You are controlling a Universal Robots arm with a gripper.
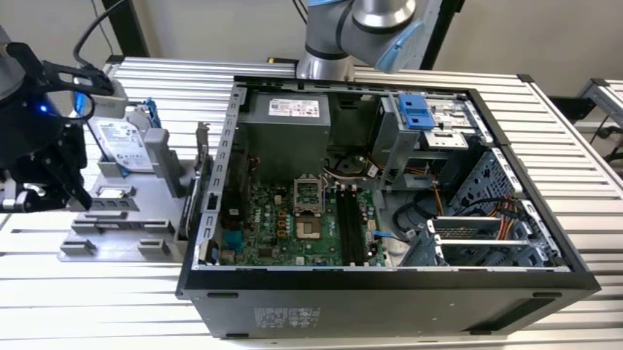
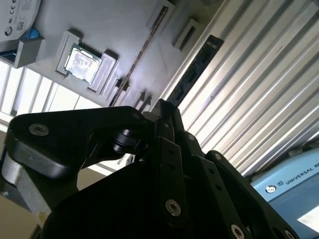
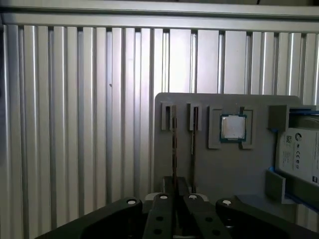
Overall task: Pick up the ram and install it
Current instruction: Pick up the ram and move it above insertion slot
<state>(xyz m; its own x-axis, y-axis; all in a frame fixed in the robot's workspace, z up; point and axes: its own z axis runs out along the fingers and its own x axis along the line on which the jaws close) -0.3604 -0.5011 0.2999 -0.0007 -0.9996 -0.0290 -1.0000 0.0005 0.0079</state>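
The black claw (image 3: 175, 188) on the arm hangs over the near edge of a flat grey plastic holder (image 3: 234, 174), which lies on the ribbed aluminium table (image 3: 75, 124). The claw is clenched.

The ram (image 3: 174, 144), a long thin dark circuit-board stick, is held in the claw above that holder. In the first wrist view it runs straight in line with the claw, and its near end is hidden behind it. A 2nd thin dark stick (image 3: 193, 142) stands parallel in the slot just beside it.

Next along the holder sits a small square silver processor chip (image 3: 233, 128) in its recess, then a silver hard drive in a blue-trimmed frame (image 3: 299, 154).

In the exterior view the holder lies to the exterior view's left of an open black computer case (image 1: 389, 299). The green motherboard (image 1: 282, 226) inside the case is well apart from the ram.
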